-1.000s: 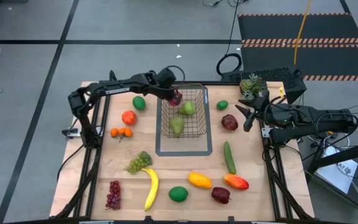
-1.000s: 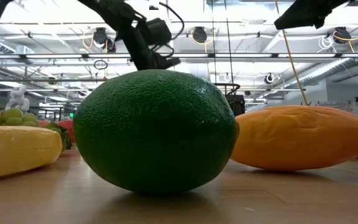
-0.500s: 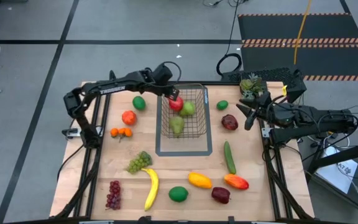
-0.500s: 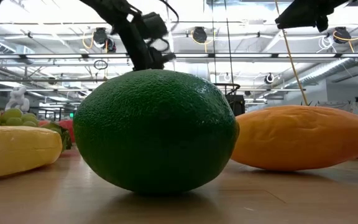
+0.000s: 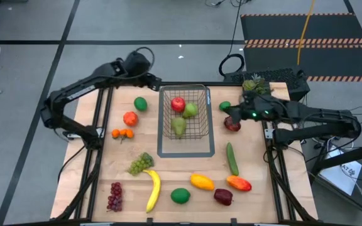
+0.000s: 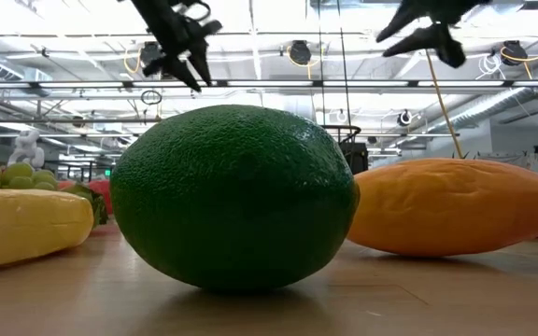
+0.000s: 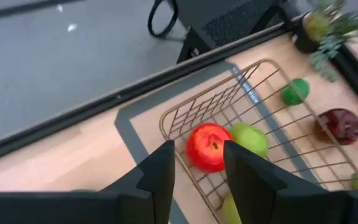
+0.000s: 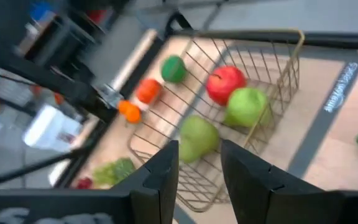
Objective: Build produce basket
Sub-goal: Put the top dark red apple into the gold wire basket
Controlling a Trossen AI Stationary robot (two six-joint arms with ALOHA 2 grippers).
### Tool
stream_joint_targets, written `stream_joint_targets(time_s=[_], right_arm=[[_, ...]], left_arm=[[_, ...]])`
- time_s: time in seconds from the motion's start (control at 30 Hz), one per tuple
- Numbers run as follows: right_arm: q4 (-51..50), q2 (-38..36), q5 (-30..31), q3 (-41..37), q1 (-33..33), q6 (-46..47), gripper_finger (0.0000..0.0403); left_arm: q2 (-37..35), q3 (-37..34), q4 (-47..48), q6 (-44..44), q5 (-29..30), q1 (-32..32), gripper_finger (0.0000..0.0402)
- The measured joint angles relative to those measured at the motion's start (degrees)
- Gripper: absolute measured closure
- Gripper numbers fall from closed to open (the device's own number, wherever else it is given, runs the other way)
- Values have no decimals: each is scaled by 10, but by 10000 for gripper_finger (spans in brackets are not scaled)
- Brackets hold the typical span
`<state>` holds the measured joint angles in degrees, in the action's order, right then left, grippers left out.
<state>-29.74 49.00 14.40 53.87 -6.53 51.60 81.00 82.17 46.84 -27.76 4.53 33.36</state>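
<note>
A red apple (image 5: 178, 103) has just been dropped into the basket (image 5: 201, 133) at upper centre of the high view, where it now lies beside a green apple (image 5: 190, 110) and above a pear (image 5: 179, 126). Half a second earlier the fruit was still being lowered between the fingers of the left gripper (image 5: 148, 73). That gripper has since been drawn back to the basket's upper left, clear of the rim, with its fingers parted and nothing held, as the left wrist view confirms (image 7: 197, 168).

The right gripper (image 5: 234, 115) has meanwhile been shifted slightly left from its waiting place at centre right of the frame. It is now poised over the dark red apple (image 5: 232, 123), near the small lime (image 5: 224, 106). Its fingers are spread and empty in the right wrist view (image 8: 199, 163).

Three pieces are thus counted inside the basket, and the bulk of the produce is left on the table (image 5: 269, 194): the banana (image 5: 152, 190), both grape bunches, the mangoes, the cucumber (image 5: 232, 158) and the oranges among them. The task is judged to be at an early stage, with the dark red apple the likely next pick.
</note>
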Motion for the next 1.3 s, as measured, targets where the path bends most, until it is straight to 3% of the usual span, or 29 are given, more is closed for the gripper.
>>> stream_joint_targets(time_s=[0.2, 0.4, 0.53, 0.77, 1.1, 1.3], right_arm=[[-151, 122, -63, 139, -82, -105, 286], [-247, 209, -124, 220, -135, -313, 272], [-286, 232, -160, 224, -162, -401, 258], [-342, 290, -211, 223, -202, -555, 227], [-344, 380, -337, 223, -270, -732, 207], [-339, 416, -363, 222, -314, -787, 207]], left_arm=[[-41, 0, 29, 11, 0, 12, 280], [-48, 0, 75, 15, -33, 10, 282], [-48, 0, 99, 6, -68, 4, 282], [-48, 0, 116, 9, -73, -33, 282], [-48, 0, 116, -72, -29, -76, 282], [-48, 0, 85, -104, -24, -89, 282]])
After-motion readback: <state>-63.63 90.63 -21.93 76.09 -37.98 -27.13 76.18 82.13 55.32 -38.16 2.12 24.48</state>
